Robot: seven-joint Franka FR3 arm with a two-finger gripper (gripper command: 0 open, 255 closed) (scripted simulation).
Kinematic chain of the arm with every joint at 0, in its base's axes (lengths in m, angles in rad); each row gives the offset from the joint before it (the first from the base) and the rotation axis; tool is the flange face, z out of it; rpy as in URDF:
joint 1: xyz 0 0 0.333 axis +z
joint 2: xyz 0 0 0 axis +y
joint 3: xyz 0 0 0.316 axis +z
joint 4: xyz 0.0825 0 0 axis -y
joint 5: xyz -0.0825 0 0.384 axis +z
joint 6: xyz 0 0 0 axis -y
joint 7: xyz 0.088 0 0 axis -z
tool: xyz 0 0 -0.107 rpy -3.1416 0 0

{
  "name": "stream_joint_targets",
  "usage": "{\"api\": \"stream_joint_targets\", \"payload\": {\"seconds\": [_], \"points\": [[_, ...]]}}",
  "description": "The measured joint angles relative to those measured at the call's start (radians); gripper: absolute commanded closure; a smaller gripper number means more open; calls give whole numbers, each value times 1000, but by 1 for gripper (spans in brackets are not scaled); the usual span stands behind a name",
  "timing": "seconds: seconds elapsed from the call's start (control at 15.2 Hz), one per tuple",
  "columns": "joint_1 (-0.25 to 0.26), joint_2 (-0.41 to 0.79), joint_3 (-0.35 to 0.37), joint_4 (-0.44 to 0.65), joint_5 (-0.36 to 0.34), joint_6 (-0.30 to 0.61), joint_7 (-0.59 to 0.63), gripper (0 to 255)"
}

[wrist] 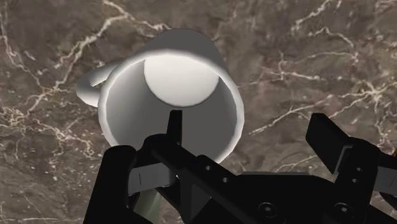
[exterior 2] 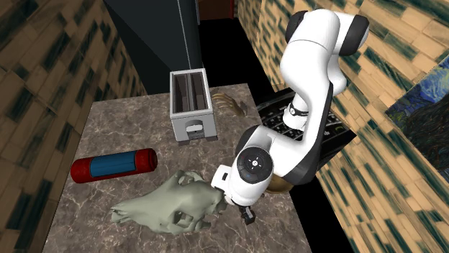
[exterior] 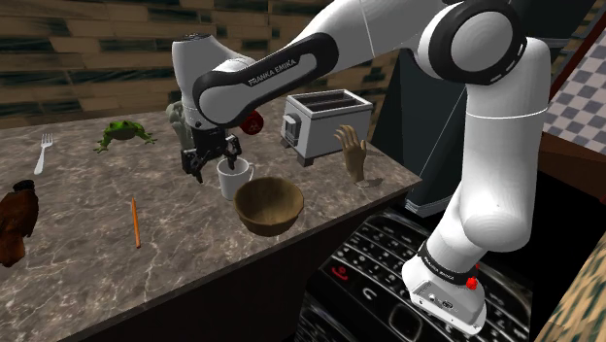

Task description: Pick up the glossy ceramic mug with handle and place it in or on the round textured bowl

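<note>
A plain white mug [exterior: 236, 180] with a handle stands upright on the marble counter [exterior: 87, 253], right beside a round brown bowl [exterior: 269, 205]. My black gripper [exterior: 215, 165] hangs just over the mug, on the side away from the bowl. In the wrist view the mug [wrist: 172, 89] is seen from above, its handle [wrist: 89, 89] pointing away from the gripper's middle. My gripper [wrist: 249, 125] is open. One finger [wrist: 172, 127] is over the mug's mouth and the other [wrist: 331, 137] is outside it, with the rim between them, untouched.
A toaster [exterior: 325, 124] and a wooden hand [exterior: 354, 155] stand behind the bowl. A green frog [exterior: 124, 133], a fork [exterior: 43, 153], an orange pencil [exterior: 135, 222] and a brown figure [exterior: 15, 223] lie toward the shoulder view's left. A red-and-blue cylinder [exterior 2: 114, 164] and a grey-green skull [exterior 2: 176, 203] are close by.
</note>
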Motion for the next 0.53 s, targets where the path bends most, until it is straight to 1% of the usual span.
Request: {"api": "stream_joint_targets", "payload": {"seconds": [0.07,0.13,0.4,0.53], "points": [[-1,0,1,0,0,0,-2,0],[-3,-5,2,-11,1,5,-3,255],[-6,-16,4,-30,4,12,-6,255],[-6,-11,2,-19,2,9,-4,255]]}}
